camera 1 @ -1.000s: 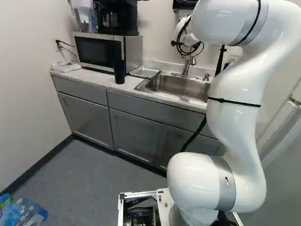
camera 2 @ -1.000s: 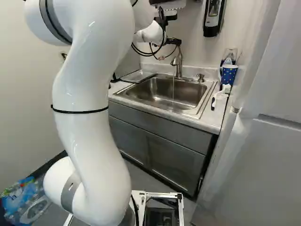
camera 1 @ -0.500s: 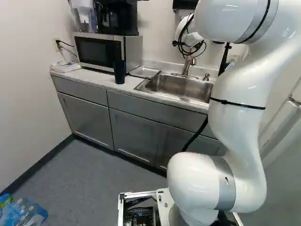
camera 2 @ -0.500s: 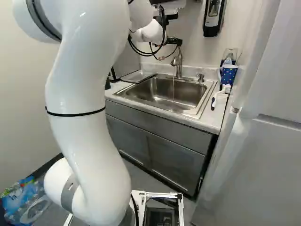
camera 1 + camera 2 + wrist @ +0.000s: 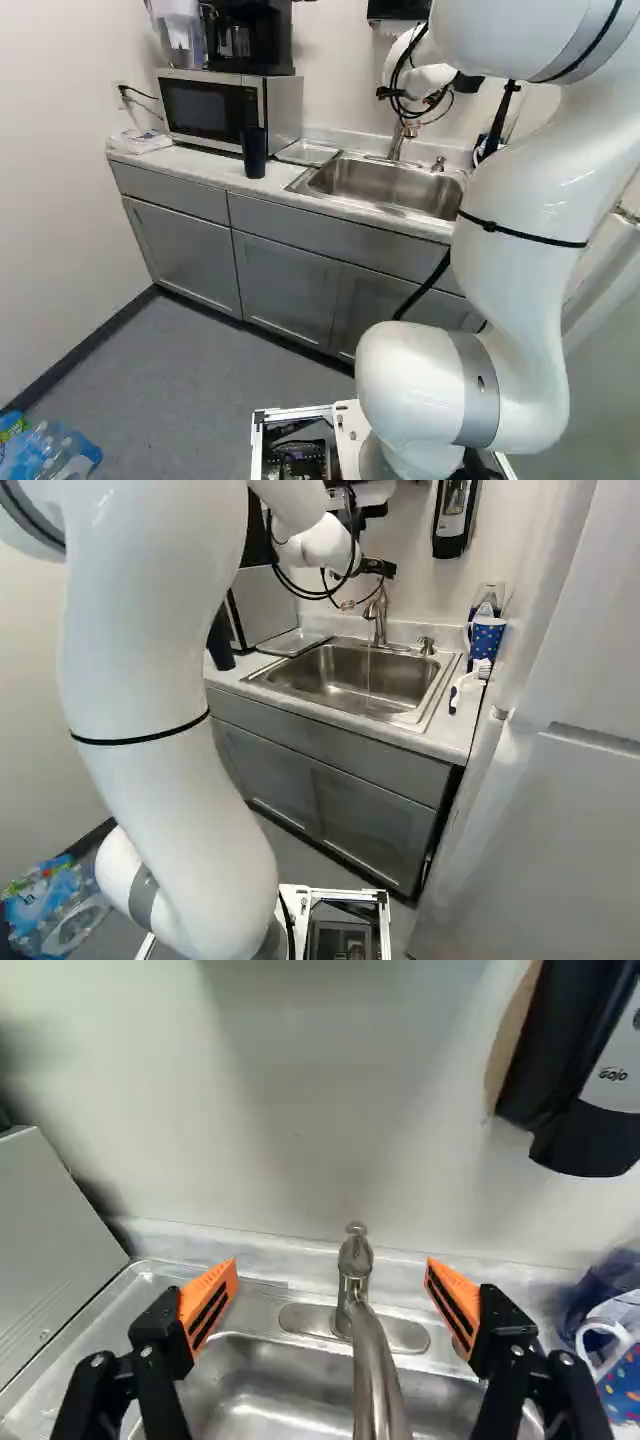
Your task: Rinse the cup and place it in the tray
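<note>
Base hasn't moved. In the last 1 s our arm (image 5: 160, 680) drew its upper links back toward the base, and the wrist edged right at the sink (image 5: 380, 186). That uncovers more of the dark tumbler (image 5: 254, 152) in the right base view; it hasn't shifted on the counter (image 5: 455, 723). Gripper (image 5: 332, 1261) is wide, nothing between the 2 orange pads (image 5: 212, 1300), aimed at the far wall with the faucet (image 5: 380, 616) ahead and between them.

Thin stream still falls from the faucet into the sink. Our read: we're lining up on the faucet lever (image 5: 355, 1252), likely to shut the water off, but can't confirm that, or whether any rinsing is done.

Cup: 2 candidates, can't tell which is meant. Tumbler stands upright on the counter, near-left of the tray (image 5: 307, 152), beside the microwave (image 5: 208, 108). Blue dotted cup (image 5: 487, 638) is on the far right, past the sink, brush (image 5: 470, 680) just nearer. Neither is in the tray, so placing looks open.

Containers: sink is taking the water. Contents of both cups: can't tell. Pitcher (image 5: 178, 32) sits on the microwave, left of the coffee maker (image 5: 247, 38).

Risk: a pad clipping the spout if we go in off-centre.
</note>
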Tool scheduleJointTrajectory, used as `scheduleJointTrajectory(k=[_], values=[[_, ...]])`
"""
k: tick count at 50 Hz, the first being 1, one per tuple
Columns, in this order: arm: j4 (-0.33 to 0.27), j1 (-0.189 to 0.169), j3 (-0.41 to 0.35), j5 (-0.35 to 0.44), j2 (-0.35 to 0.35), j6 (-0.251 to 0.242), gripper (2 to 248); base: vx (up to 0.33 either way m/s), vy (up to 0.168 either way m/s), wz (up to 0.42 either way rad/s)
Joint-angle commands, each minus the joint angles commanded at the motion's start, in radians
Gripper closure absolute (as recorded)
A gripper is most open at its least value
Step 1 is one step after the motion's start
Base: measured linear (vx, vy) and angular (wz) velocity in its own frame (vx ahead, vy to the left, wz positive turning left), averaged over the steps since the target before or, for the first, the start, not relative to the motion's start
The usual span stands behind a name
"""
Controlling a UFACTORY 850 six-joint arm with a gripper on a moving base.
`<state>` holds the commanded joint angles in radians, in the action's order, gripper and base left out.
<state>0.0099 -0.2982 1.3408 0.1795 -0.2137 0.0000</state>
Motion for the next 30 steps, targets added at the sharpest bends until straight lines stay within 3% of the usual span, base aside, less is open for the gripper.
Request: scheduleJointTrajectory(k=[15, 30], values=[[0.000, -0.029, -0.067, -0.056, 0.061, 0.000, 3, 0.000, 0.000, 0.000], [0.000, -0.057, -0.134, -0.174, 0.124, 0.000, 3, 0.000, 0.000, 0.000]])
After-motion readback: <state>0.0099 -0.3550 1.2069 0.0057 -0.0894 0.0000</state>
